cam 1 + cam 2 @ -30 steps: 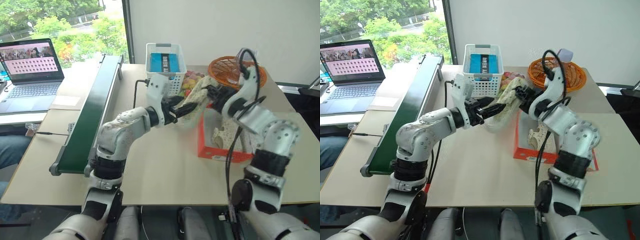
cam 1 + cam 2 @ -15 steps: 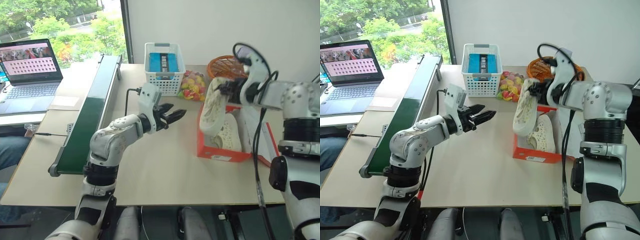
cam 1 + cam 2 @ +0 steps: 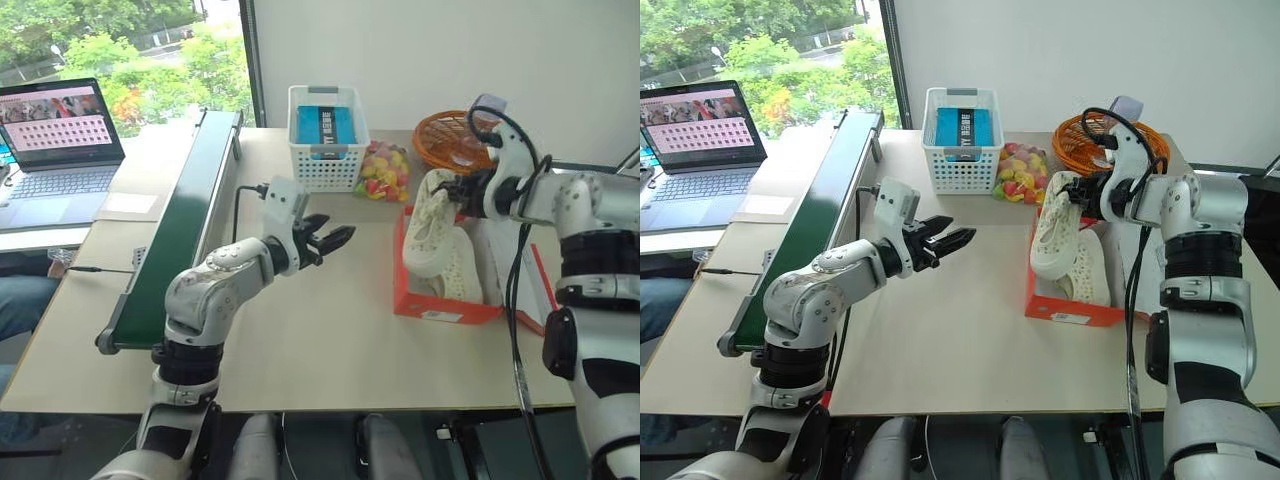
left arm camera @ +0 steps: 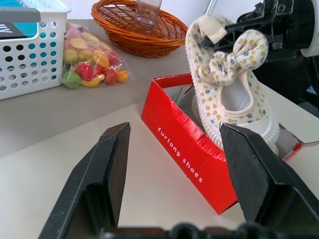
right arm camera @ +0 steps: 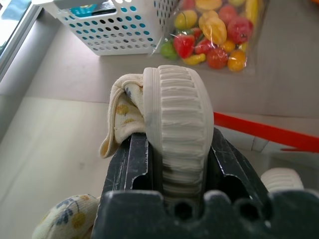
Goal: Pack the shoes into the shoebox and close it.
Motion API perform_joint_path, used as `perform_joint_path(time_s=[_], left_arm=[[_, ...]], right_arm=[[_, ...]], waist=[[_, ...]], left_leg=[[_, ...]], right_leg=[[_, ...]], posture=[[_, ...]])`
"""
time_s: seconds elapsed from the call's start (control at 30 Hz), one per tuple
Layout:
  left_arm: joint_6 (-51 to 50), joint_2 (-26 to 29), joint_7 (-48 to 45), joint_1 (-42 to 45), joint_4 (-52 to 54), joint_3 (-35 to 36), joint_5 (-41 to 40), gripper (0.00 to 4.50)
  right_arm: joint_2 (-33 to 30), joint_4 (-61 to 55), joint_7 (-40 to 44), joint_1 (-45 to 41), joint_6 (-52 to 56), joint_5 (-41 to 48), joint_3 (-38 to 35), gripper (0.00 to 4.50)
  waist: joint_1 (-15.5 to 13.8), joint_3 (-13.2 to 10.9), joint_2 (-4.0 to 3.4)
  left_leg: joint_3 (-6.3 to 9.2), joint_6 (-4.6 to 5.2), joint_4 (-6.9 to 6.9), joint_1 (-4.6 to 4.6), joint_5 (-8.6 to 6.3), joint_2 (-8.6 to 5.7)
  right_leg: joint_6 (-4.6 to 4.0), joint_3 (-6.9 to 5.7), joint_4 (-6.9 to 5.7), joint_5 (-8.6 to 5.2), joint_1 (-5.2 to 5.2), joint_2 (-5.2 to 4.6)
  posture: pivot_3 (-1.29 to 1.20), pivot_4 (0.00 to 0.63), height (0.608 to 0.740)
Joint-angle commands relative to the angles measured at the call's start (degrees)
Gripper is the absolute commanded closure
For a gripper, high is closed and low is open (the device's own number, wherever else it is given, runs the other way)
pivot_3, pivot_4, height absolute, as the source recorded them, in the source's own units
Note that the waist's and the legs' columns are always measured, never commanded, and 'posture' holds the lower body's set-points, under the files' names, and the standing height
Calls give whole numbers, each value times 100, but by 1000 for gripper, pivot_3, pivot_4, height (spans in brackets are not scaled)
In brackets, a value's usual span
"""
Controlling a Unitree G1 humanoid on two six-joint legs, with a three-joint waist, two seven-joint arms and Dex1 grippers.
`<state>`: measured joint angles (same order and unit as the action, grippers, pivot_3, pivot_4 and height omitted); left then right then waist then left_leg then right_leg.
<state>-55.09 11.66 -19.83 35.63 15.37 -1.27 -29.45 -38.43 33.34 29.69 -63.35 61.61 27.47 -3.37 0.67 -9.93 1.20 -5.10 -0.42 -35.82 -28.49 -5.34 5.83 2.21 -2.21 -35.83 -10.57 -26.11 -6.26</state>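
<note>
1. R hand (image 3: 1080,190) clamped on heel of one shoe (image 3: 1050,225); shoe is cream w/ floral print and bow, toe pointing down, over the shoebox (image 3: 1060,300).
2. Second shoe (image 3: 1090,268) lies inside shoebox.
3. Shoebox open, on table (image 3: 940,330) at 3 o'clock from centre; lid is at its right side.
4. L hand (image 3: 945,240) fingers wide, holding nothing, above table at 9 o'clock of shoebox, apart from it.
5. White basket (image 3: 962,140) at 12 o'clock; bag of toy fruit and vegetables beside it.
</note>
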Motion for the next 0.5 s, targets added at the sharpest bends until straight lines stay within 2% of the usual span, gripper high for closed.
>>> perform_joint_path(time_s=[0.03, 0.23, 0.5], left_arm=[[13, -38, -8, 141, 301, -78, -55, 1461], [27, 76, -9, 135, 258, -100, 5, 1461], [5, 87, 27, 109, 340, -206, 14, 1461]], right_arm=[[1, 4, 267, -79, -170, -153, -8, 3664], [167, 362, 350, 75, -150, -259, -193, 3664], [365, 656, 382, 728, -959, -1127, 487, 3664]], waist=[[-1, 0, 0], [-1, 0, 0], [-15, 0, 0]], left_leg=[[0, 0, -1, 0, 0, 0], [-1, 0, -3, 0, 0, 0], [0, 1, -6, 1, 1, -2]], right_leg=[[1, 0, 0, 0, 0, 0], [4, 0, -2, 5, 1, 0], [7, 0, -4, 9, 4, 0]], posture=[[0, 150, 735], [0, 150, 735], [0, 150, 735]])
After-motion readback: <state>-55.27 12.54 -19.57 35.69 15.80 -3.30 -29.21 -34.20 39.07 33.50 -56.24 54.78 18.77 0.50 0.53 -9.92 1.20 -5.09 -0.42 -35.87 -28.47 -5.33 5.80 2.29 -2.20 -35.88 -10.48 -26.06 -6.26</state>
